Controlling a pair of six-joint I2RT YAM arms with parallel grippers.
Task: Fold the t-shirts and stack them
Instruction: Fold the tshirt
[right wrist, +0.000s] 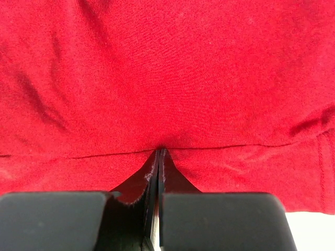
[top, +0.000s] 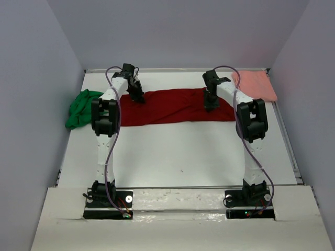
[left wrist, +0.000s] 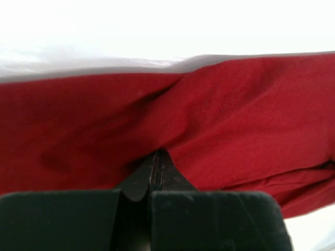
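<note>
Left gripper (left wrist: pixel 156 158) has its black jaws pressed together on a pucker of the dark red soft cloth t-shirt (top: pixel 178 107), creases fanning out from the pinch; right gripper (right wrist: pixel 159 152) is likewise closed tight on the same shirt, its tips meeting at a stitched hem line that runs across the wrist view

That shirt lies as a long flat band on the far half of the white table (top: pixel 178 157), its long axis running left to right, square to the reach of both arms. Each arm holds its own end: the left near the far left edge, the right a little in from the far right edge. Cloth spreads away from both claws on all sides, so any fold would likely turn on carrying both pinches together across the short width, level with each other

Fabric looks like a matte, fine knit, limp and quick to wrinkle. Bright green crumpled cloth t-shirt (top: pixel 81 109) sits bunched just beside the left end; salmon pink flat cloth t-shirt (top: pixel 255 85) lies at the far right corner
</note>
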